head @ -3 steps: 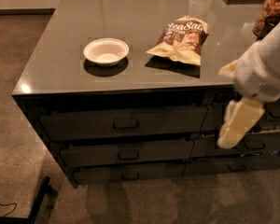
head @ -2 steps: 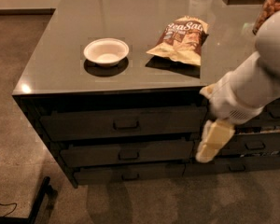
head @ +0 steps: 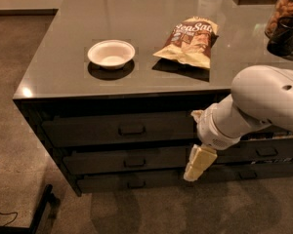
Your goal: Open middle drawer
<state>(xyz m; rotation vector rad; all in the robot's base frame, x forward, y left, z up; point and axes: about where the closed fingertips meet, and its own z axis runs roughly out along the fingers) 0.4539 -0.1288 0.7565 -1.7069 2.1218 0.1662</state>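
The middle drawer (head: 102, 162) is a wide dark grey front, shut, with a small dark pull (head: 135, 163) at its centre. It sits between a taller top drawer (head: 88, 129) and a slim bottom drawer (head: 107, 184). My gripper (head: 197, 164) is cream-coloured and hangs down from the white arm (head: 254, 106). It is in front of the right end of the middle drawer, to the right of the pull and apart from it. It holds nothing that I can see.
On the grey counter (head: 63, 48) lie a white bowl (head: 111, 53) and a snack bag (head: 189, 40). A jar (head: 285, 6) and a dark cup (head: 284, 33) stand at the right. More drawers (head: 266, 151) continue to the right. A black base leg (head: 39, 213) lies on the floor at the lower left.
My arm has swung left along the drawer fronts. The gripper has moved from the right bank of drawers to the right end of the middle drawer.
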